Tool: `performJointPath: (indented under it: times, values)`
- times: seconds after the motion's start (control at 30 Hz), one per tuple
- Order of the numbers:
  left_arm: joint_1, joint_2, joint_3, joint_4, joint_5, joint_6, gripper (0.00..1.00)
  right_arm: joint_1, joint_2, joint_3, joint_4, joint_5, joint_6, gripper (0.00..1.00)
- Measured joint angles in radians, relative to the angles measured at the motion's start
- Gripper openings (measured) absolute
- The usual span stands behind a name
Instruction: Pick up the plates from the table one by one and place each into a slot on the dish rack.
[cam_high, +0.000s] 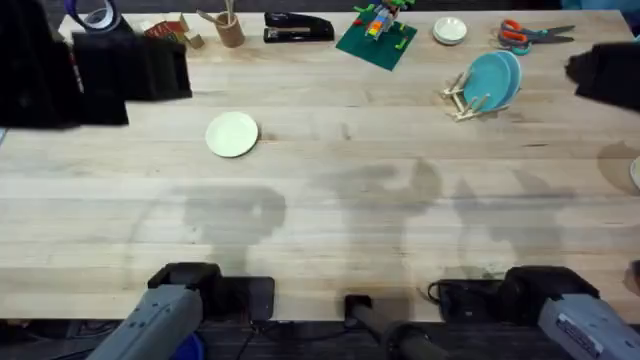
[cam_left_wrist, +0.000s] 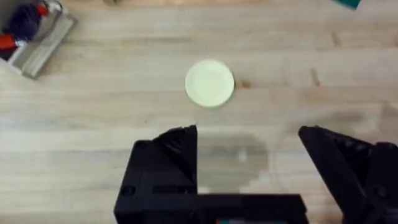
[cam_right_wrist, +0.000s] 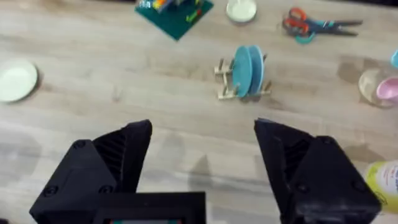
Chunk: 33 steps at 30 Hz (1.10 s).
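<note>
A pale cream plate (cam_high: 232, 133) (cam_left_wrist: 209, 83) (cam_right_wrist: 15, 80) lies flat on the left half of the table (cam_high: 350, 220). At the far right, the small wooden dish rack (cam_high: 466, 101) (cam_right_wrist: 226, 79) holds two teal plates (cam_high: 493, 78) (cam_right_wrist: 248, 70) upright in its slots, side by side. My left gripper (cam_left_wrist: 247, 134) hangs open above bare wood, short of the cream plate and holding nothing. My right gripper (cam_right_wrist: 202, 127) is open too, high over the table, with the rack well ahead of it.
Along the far edge stand a red box (cam_high: 130, 65), a cup of sticks (cam_high: 229, 30), a stapler (cam_high: 297, 27), a green baseplate with toy bricks (cam_high: 377, 38), a small white dish (cam_high: 449, 31) and scissors (cam_high: 525, 35). A pink bowl (cam_right_wrist: 388, 89) sits at the right edge.
</note>
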Motion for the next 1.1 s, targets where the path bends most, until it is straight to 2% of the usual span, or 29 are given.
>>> performJointPath:
  times: [0.27,0.47,0.67,1.1]
  values:
    - [0.0,0.192,0.186,-0.162,0.0,0.0,0.992,0.0,0.198,0.226,-0.209,-0.003,0.0,0.992]
    - [0.0,0.258,0.269,-0.198,0.0,0.0,0.994,0.0,0.313,0.334,-0.336,-0.003,0.0,0.991]
    - [0.0,0.267,0.279,-0.198,0.0,0.0,0.993,0.0,0.359,0.356,-0.345,-0.003,0.0,0.992]
    - [0.0,0.267,0.279,-0.198,0.0,0.0,0.993,0.0,0.359,0.361,-0.345,-0.003,0.0,0.993]
